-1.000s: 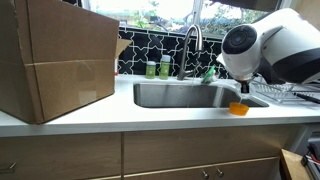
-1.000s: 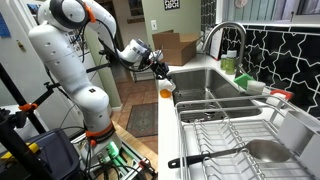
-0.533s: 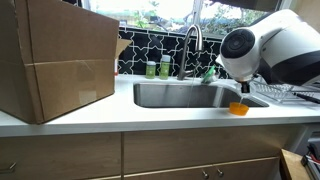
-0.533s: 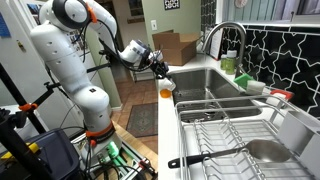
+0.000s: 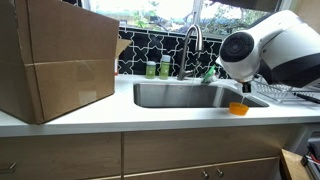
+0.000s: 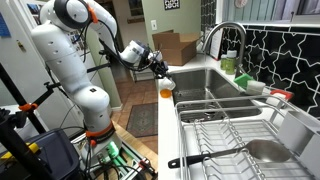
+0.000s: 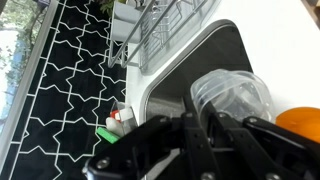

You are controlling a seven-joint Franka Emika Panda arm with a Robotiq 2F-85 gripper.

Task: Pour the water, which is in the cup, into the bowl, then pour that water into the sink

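Observation:
My gripper [image 7: 197, 138] is shut on the clear cup [image 7: 236, 96], which lies tilted between the fingers. The orange bowl [image 7: 303, 122] is right beside the cup at the view's right edge. In both exterior views the bowl [image 5: 238, 108] [image 6: 166, 92] sits on the white counter edge by the sink [image 5: 180, 95] [image 6: 205, 80], and the gripper [image 6: 160, 66] holds the cup [image 6: 169, 80] just above it. In an exterior view the arm's white joint is above the gripper. The water cannot be made out.
A large cardboard box [image 5: 60, 60] stands on the counter beside the sink. Green bottles [image 5: 158, 68] and the curved faucet [image 5: 190, 42] [image 6: 226, 35] stand behind the basin. A wire dish rack [image 6: 230, 130] [image 7: 165, 25] is next to the bowl.

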